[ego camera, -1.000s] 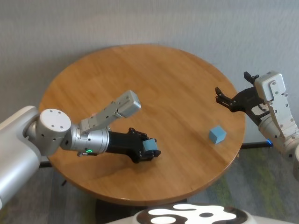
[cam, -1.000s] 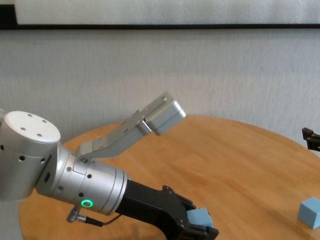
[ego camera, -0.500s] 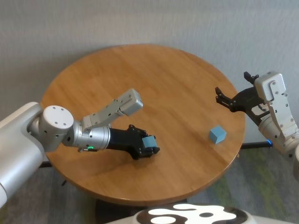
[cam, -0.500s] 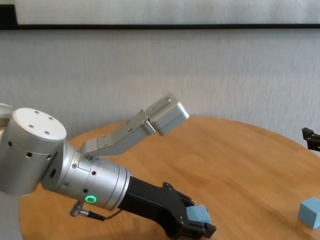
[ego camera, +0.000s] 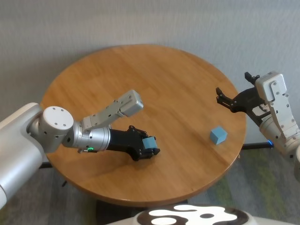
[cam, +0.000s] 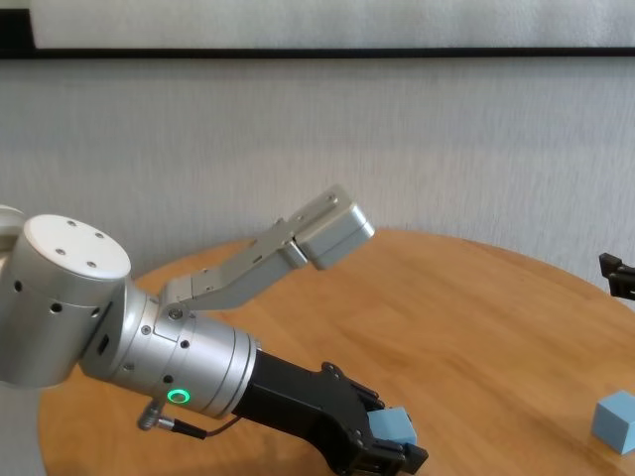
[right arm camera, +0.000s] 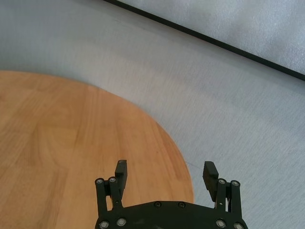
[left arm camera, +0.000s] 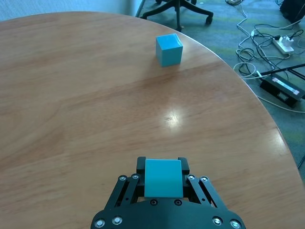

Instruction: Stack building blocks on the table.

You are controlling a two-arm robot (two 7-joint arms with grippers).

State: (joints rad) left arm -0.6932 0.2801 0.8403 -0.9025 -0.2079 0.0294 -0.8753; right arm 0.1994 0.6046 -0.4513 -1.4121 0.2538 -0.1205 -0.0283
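Note:
A light blue building block (ego camera: 149,142) sits between the fingers of my left gripper (ego camera: 150,145), low over the front-middle part of the table (ego camera: 140,75). In the left wrist view the block (left arm camera: 163,177) fills the gap of the left gripper (left arm camera: 162,165), which is starting to open. I cannot tell whether the block touches the wood. The chest view shows the same block (cam: 395,427). A second light blue block (ego camera: 218,135) (left arm camera: 168,49) (cam: 615,419) stands alone near the table's right edge. My right gripper (ego camera: 233,87) (right arm camera: 165,167) hovers open and empty above that right edge.
The round table's rim (left arm camera: 267,119) curves close to the free block. Beyond it, on the floor, are an office chair base (left arm camera: 178,7) and cables with a power strip (left arm camera: 281,43). A grey wall lies behind the table.
My left gripper with the blue block has drawn back slightly toward the left, then held still. The right arm and the free block have not moved.

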